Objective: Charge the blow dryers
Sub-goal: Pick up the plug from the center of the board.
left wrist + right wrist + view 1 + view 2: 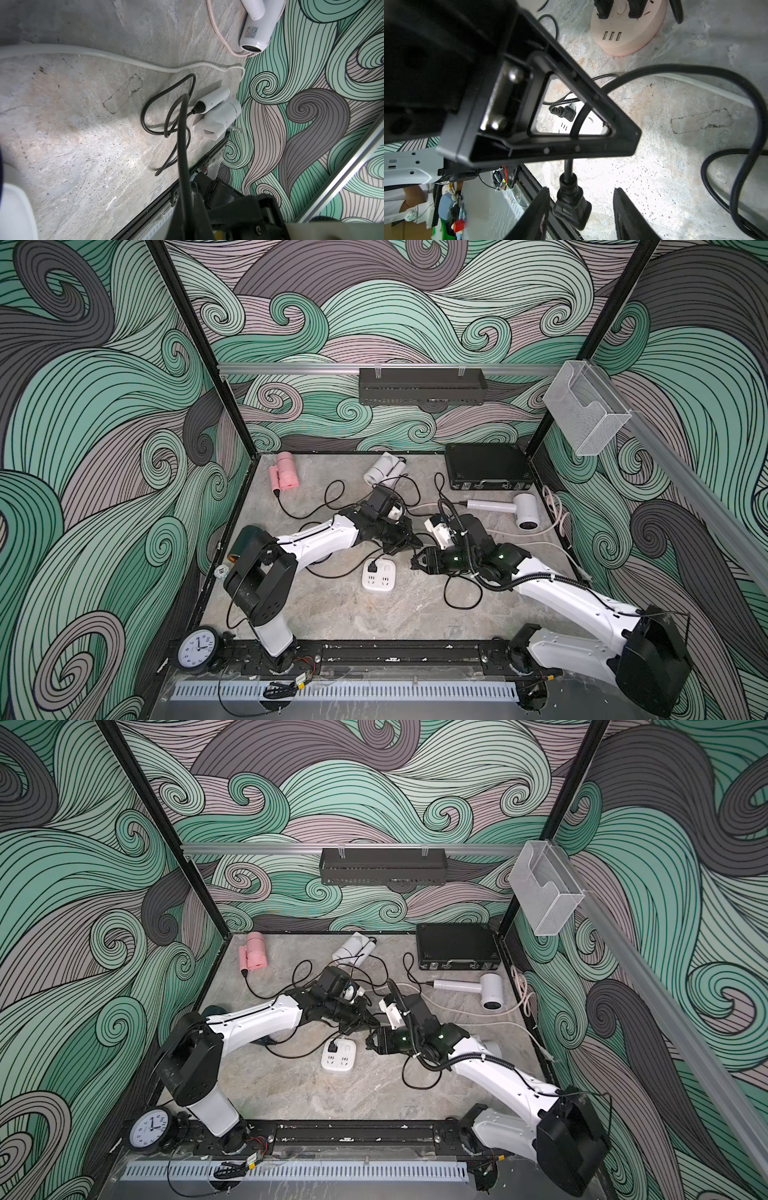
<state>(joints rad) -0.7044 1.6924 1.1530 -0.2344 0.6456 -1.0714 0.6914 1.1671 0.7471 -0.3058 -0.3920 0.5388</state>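
My left gripper (pixel 409 542) (pixel 188 197) is shut on a black cord (pixel 182 135) that runs to a folded white blow dryer (pixel 218 112) by the wall. The cord's two-prong plug (pixel 571 207) hangs between the spread fingers of my open right gripper (pixel 581 209) (pixel 417 562), close to one finger (pixel 538 209). A pink dryer (pixel 284 475), another folded white dryer (pixel 380 472) and a white dryer (pixel 519 508) lie at the back. A dark green dryer (pixel 245 543) is mostly hidden behind my left arm.
A square white socket block (pixel 378 574) holds one black plug. The round peach hub (pixel 627 27) carries two plugs. A black case (pixel 488 466) sits at the back right, and a clock (pixel 198 649) at the front left. Loose black cords loop across the table's middle.
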